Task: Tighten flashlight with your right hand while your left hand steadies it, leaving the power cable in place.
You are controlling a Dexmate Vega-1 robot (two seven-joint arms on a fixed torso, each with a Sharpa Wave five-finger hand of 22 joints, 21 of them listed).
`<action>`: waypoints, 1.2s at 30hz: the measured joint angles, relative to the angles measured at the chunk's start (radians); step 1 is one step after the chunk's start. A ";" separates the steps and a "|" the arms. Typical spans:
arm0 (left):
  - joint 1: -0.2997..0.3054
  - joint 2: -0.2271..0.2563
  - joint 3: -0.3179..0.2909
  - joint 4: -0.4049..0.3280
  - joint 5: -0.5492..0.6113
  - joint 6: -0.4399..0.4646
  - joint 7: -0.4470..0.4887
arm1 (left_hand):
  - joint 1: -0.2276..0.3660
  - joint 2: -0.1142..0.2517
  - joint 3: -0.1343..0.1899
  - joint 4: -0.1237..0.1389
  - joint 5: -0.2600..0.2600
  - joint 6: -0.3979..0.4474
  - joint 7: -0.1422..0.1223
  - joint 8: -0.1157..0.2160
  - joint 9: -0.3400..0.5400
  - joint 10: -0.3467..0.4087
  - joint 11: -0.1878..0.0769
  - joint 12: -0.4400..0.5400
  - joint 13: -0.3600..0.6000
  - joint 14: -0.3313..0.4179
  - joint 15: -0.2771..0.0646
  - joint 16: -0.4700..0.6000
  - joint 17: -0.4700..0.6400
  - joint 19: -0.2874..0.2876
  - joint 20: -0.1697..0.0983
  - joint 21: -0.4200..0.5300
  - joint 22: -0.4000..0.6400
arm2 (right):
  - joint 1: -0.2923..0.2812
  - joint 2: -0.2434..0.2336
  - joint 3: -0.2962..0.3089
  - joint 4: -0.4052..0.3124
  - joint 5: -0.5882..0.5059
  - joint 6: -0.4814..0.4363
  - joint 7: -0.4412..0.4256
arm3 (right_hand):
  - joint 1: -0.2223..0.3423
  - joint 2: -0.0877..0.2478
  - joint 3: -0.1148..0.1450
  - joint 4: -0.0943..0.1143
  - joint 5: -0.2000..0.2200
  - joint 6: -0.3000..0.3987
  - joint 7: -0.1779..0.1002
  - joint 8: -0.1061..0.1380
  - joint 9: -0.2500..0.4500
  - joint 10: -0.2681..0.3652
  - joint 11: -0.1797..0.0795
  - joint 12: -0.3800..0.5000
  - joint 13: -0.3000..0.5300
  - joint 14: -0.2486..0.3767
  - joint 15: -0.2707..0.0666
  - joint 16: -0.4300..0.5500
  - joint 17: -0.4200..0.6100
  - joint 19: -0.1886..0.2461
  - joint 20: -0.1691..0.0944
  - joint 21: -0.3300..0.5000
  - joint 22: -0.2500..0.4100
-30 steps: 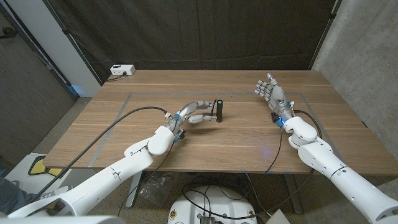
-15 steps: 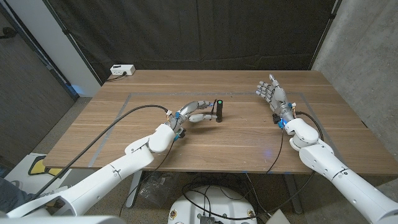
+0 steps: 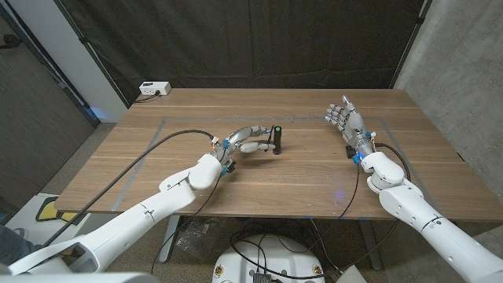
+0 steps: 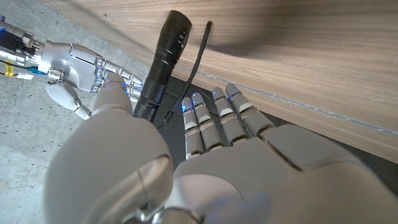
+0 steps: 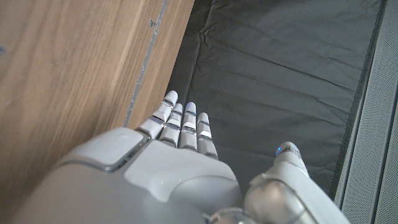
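Head view: flashlight (image 3: 277, 139) stands upright near table (image 3: 314, 177) centre, long axis vertical, green spot on its top end. Left hand (image 3: 248, 140) is right at it, fingers reaching in from the robot's left side and curled toward the barrel; whether they actually clamp it can't be told from here. Left wrist view shows the black flashlight (image 4: 160, 62) just past the left fingertips (image 4: 202, 118), thumb on one side, fingers on the other, barrel seemingly between them, contact not clear. A thin black wrist strap (image 4: 189, 78) runs alongside the barrel, close to it, still in place. Right hand (image 3: 348, 124) is well apart, over the table's right side, fingers spread and raised, holding nothing; right wrist view agrees, right hand (image 5: 180, 134) with fingers straight and nothing in them. Key relation: flashlight lies toward the robot's left from the right hand, across bare tabletop, and the left hand is far nearer. Judgement: the right hand has to travel leftward and come onto the upper end of the vertical barrel, above the left fingers, to twist about that upright axis. Risk is snagging the strap beside the barrel or tipping the flashlight if the left hand's hold is loose.
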 measured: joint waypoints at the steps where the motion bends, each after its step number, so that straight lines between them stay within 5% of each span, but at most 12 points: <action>1: -0.004 -0.001 0.002 0.003 0.000 -0.003 -0.003 | 0.000 0.000 0.000 0.000 -0.002 0.000 0.000 0.000 0.000 0.000 0.000 -0.002 0.000 0.000 0.000 0.000 0.000 0.000 0.000 0.000 0.000 | -0.002 0.000 0.001 -0.002 0.000 0.000 -0.001 | 0.000 0.000 0.000 0.000 0.000 0.000 0.000 0.000 0.000 0.000 0.000 0.000 0.000 0.000 0.000 0.000 0.000 0.000 0.000 0.000 0.000; 36: -0.115 -0.087 0.078 0.183 0.014 -0.073 -0.030 | 0.095 0.055 0.035 -0.024 -0.011 0.047 -0.023 -0.004 0.000 0.040 -0.025 -0.006 0.000 0.031 -0.002 0.005 -0.003 0.008 0.000 -0.008 0.000 | -0.012 -0.002 0.007 -0.009 -0.001 -0.001 -0.008 | 0.005 0.005 -0.006 0.000 0.000 0.002 0.002 0.000 0.005 0.011 0.000 0.000 0.000 0.011 0.000 0.000 0.000 0.011 0.004 -0.006 0.000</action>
